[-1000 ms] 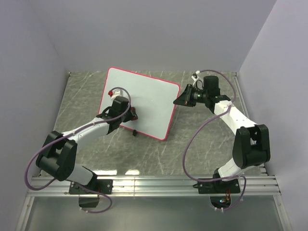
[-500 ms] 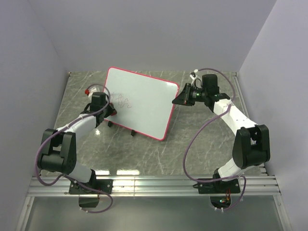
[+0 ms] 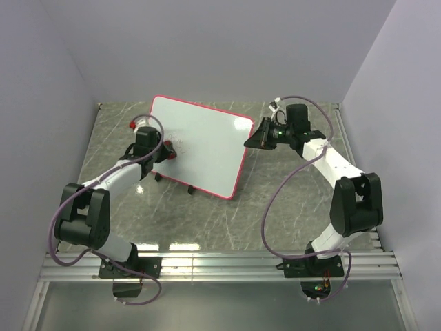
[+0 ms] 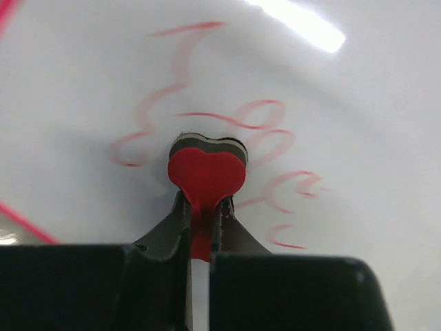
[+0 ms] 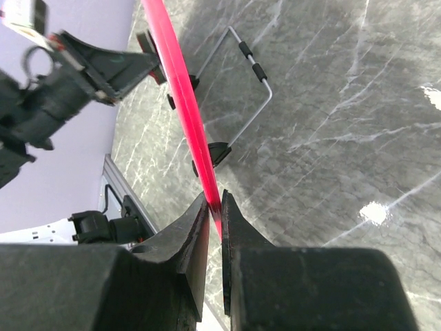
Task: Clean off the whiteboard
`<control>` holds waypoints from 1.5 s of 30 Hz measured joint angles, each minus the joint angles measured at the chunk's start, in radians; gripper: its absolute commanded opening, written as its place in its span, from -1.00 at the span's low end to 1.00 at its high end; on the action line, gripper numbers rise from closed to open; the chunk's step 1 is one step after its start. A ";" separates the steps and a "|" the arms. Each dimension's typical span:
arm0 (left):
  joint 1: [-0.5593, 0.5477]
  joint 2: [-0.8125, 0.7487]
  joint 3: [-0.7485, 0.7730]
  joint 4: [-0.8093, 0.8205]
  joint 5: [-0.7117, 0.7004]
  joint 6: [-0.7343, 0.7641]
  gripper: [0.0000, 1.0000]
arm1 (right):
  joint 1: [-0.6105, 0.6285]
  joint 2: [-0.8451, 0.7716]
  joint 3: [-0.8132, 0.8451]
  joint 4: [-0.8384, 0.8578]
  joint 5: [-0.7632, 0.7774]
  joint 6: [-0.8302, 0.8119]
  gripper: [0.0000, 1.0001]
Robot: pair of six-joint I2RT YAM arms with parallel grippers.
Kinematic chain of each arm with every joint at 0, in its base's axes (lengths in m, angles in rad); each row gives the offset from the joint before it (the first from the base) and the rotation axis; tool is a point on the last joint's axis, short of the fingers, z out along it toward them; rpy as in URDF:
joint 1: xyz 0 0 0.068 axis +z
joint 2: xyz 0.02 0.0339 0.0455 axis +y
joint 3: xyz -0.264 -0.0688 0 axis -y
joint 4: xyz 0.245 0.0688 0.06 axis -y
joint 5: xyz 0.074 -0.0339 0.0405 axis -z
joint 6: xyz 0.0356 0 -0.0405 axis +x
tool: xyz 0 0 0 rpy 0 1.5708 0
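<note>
The whiteboard [image 3: 203, 148] stands tilted on the marble table with its red-pink frame and black feet at its near edge. Red scribbles [image 4: 269, 131] cover its face in the left wrist view. My left gripper [image 3: 165, 150] is shut on a red heart-shaped eraser [image 4: 207, 172], whose layered pad presses on the board among the scribbles. My right gripper [image 3: 249, 141] is shut on the whiteboard's right frame edge [image 5: 186, 96] and holds it up.
A wire stand [image 5: 251, 69] and black feet [image 5: 219, 152] show behind the board in the right wrist view. Purple walls close the table at the back and sides. An aluminium rail [image 3: 220, 265] runs along the near edge.
My left gripper went from the board's lower left towards its left edge, then slightly back and up on the face. The right gripper shifted slightly up and left with the board.
</note>
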 measured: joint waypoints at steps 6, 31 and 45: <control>-0.155 0.063 0.135 0.045 -0.001 -0.029 -0.99 | 0.021 0.027 0.005 0.010 0.017 0.008 -1.00; 0.160 0.203 0.140 0.068 0.092 -0.006 -0.99 | 0.044 0.057 0.070 -0.084 0.010 -0.053 -1.00; -0.106 0.304 0.422 0.068 0.174 -0.013 -0.99 | 0.045 0.072 0.069 -0.115 0.023 -0.052 -1.00</control>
